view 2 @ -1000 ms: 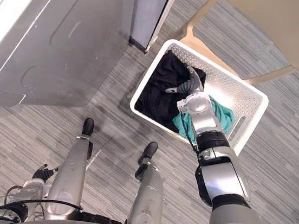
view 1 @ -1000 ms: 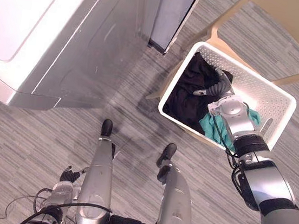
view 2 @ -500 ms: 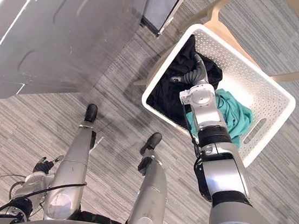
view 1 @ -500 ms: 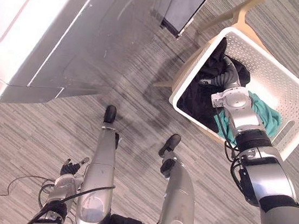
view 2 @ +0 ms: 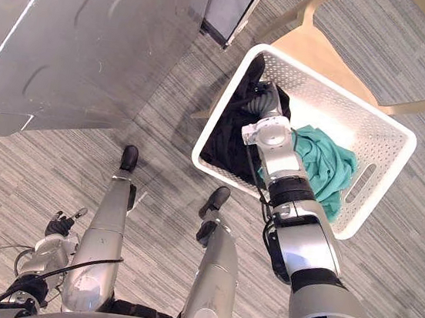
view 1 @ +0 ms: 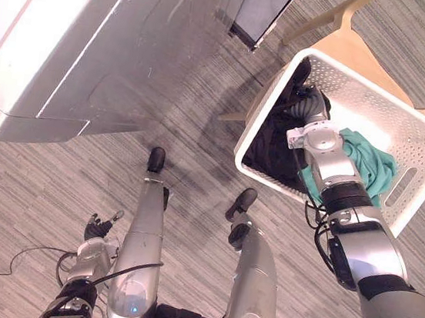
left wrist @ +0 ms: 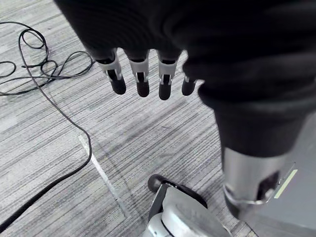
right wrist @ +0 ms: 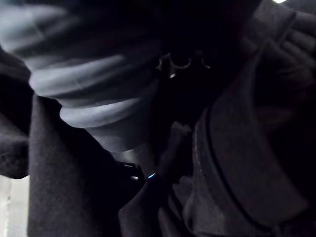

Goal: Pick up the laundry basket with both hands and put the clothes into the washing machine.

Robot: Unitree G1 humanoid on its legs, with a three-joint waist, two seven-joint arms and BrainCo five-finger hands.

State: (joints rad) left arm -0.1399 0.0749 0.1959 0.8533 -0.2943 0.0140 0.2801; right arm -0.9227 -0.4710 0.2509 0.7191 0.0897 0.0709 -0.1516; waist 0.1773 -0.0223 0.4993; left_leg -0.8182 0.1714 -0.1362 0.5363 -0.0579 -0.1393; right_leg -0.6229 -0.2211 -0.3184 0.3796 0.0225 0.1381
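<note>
The white basket (view 1: 380,121) sits tilted on a chair (view 1: 365,54) near the washing machine (view 1: 64,40), probably for easy reach. The right hand (view 1: 308,109) is deep in the black clothes (view 1: 272,147); whether it grips, I cannot tell. The left hand (left wrist: 139,74) hangs relaxed and empty at the robot's side.

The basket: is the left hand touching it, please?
No, the left hand hangs low over the floor, well apart from the basket.

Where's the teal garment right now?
In the left eye view, the teal garment lies inside the white laundry basket, on its right side, beside the black clothes.
</note>
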